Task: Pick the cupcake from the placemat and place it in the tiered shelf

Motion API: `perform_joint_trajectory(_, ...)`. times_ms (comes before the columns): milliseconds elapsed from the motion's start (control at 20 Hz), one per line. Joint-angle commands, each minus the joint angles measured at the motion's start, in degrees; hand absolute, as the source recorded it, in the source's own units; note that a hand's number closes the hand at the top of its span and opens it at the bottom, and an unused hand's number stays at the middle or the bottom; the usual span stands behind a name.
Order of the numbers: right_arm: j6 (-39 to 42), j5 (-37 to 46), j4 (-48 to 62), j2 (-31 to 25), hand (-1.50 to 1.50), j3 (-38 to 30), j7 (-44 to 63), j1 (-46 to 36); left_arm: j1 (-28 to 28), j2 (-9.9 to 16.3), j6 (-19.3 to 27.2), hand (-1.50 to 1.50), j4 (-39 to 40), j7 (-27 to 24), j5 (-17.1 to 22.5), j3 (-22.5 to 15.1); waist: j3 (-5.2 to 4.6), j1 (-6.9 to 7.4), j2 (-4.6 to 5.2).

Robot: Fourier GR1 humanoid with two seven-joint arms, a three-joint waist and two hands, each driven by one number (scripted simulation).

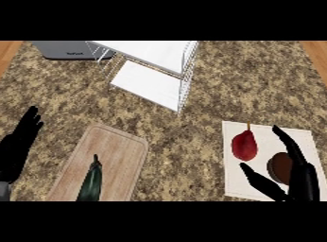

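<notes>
The cupcake (280,166) sits on the white placemat (260,182), toward its near right part, with a red pear-like fruit (245,145) just beside it on the left. Only a brown round with a darker rim shows; the rest is hidden behind the right hand (300,176).

That right hand is spread wide, fingers straight and thumb held well apart, bracketing the cupcake without closing on it. Whether any finger touches it cannot be told. The left hand (14,146) rests open, fingers up, far to the left of the placemat, beyond a wooden cutting board (114,151) that carries a dark green cucumber-like vegetable (92,182).

The step in hand looks like the grasp. To do it well, the hand should settle so the cupcake lies centred between thumb and fingers before they curl, keeping the thumb on the side facing the fruit without nudging it. The cake is likely soft on top, so closing round its lower wall seems safer.

The white wire tiered shelf (156,71) stands well beyond the placemat, up and to the left, with its lower tier open toward the counter (215,94); a lift clear of the fruit comes first.
</notes>
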Motion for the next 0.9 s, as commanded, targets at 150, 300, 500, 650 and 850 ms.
perform_joint_trajectory(150,4.38,20.86,-8.70,-7.52,-1.50,-0.85,23.05,6.37,1.38,1.27,-0.81,0.00,-2.20,1.64,0.13,0.58,-0.23,0.17,0.00)
perform_joint_trajectory(300,15.47,24.58,-13.36,-10.99,-1.50,-0.34,32.53,6.81,1.87,0.67,-1.09,0.00,-1.60,0.20,0.27,0.97,-0.35,0.53,0.15)
perform_joint_trajectory(500,30.85,25.47,-14.84,-16.09,-1.50,2.90,39.52,6.51,0.99,-1.03,0.01,0.00,-1.10,-0.60,-1.01,0.01,-0.27,0.97,0.44)
perform_joint_trajectory(650,42.00,27.22,-18.18,-16.99,-1.50,6.02,47.66,2.98,0.38,0.30,-2.23,0.00,-0.07,-0.26,-0.61,0.44,-0.22,1.49,0.53)
perform_joint_trajectory(850,51.95,26.37,-18.83,-16.17,-1.50,7.22,53.01,-2.03,0.81,-0.32,-3.33,0.00,0.43,-0.49,-0.96,0.83,0.05,1.19,0.37)
